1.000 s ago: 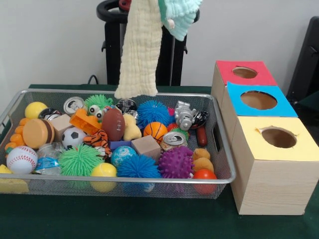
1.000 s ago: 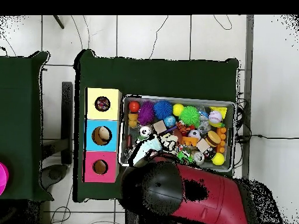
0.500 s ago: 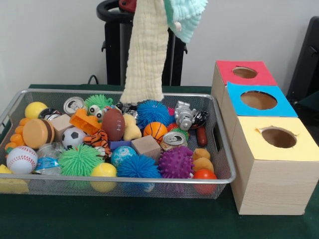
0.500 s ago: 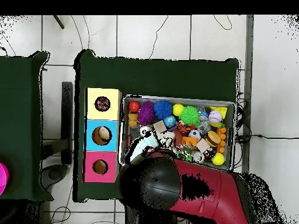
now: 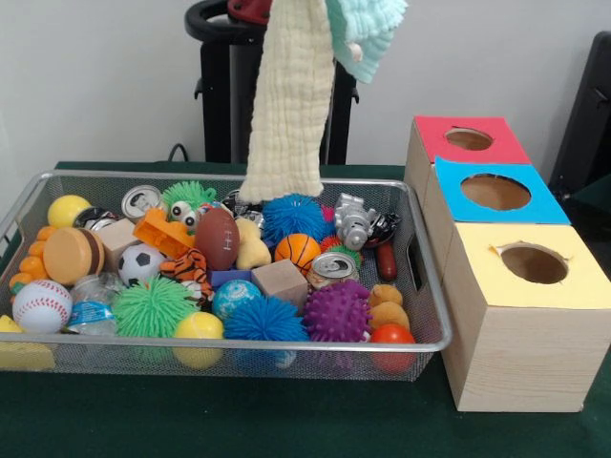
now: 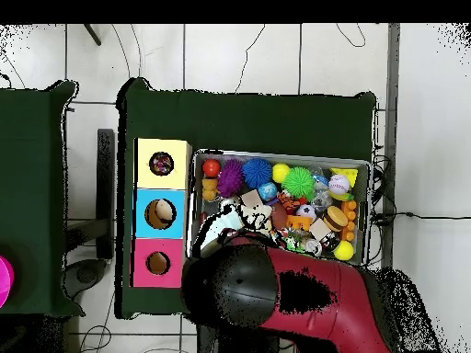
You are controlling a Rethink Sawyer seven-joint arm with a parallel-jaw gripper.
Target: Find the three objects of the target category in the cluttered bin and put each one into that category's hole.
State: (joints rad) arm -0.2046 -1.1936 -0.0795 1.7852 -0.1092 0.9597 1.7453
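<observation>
A long cream waffle-weave cloth (image 5: 291,105) and a pale teal cloth (image 5: 368,29) hang together in the air over the back of the wire mesh bin (image 5: 239,343). Their tops run off the picture's top edge, so the gripper itself does not show. The cream cloth's lower end hangs just above a blue spiky ball (image 5: 292,215). In the overhead view the red and black arm (image 6: 294,303) covers the gripper, and pale cloth (image 6: 221,228) shows at its edge over the bin's left end. The yellow-topped hole (image 5: 534,263) is to the right; something multicoloured lies in it in the overhead view (image 6: 162,164).
The bin holds several spiky balls, sports balls, cans, wooden blocks and toys. The blue-topped hole (image 5: 495,192) and the red-topped hole (image 5: 469,139) stand behind the yellow box. A black stand (image 5: 215,86) rises behind the bin. Green cloth covers the table (image 5: 286,420).
The two hanging cloths have drifted right in the front view, towards the boxes. In the overhead view the arm has shifted left.
</observation>
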